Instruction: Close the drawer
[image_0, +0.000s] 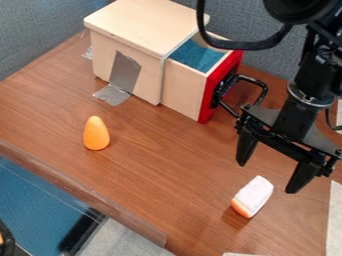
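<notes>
The gripper (269, 176) hangs over the right part of the table, its two fingers spread wide with nothing between them. To its upper left, a light wooden box holds a drawer (185, 92) that is pulled out toward the right. The drawer has a red front (212, 90) with a black handle (259, 95), and a blue lining shows inside. The gripper stands in front of and to the right of the handle, apparently apart from it.
An orange egg-shaped object (96, 133) lies left of centre on the table (153, 165). A white and orange piece (253, 196) lies below the gripper. Grey tape (124, 73) runs from the box (137, 22) to the table. Grey partitions stand behind.
</notes>
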